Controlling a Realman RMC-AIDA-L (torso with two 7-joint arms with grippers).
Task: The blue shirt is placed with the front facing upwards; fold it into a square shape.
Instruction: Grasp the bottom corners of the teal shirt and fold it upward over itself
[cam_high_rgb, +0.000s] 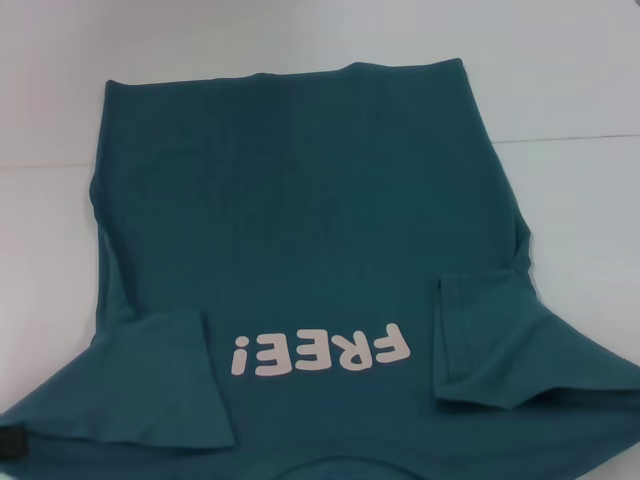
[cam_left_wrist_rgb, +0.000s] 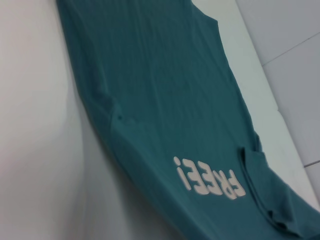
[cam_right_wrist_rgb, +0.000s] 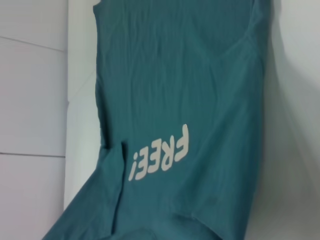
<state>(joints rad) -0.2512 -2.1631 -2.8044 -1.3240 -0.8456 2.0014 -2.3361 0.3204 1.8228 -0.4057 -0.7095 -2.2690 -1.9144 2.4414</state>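
White tabletop (cam_high_rgb: 560, 60) carries the blue shirt (cam_high_rgb: 300, 220), collar end lifted, "FREE!" print (cam_high_rgb: 320, 352) up, both sleeves folded inward (collar nearest the robot). Only the left gripper's tip shows, so their grip cannot be seen. Next, probably: fold collar toward hem.

A plain white counter (cam_high_rgb: 560, 90) fills the space, evenly lit. Beyond its edge the wrist views show a pale tiled floor (cam_left_wrist_rgb: 295, 60) with thin dark joints between large tiles.
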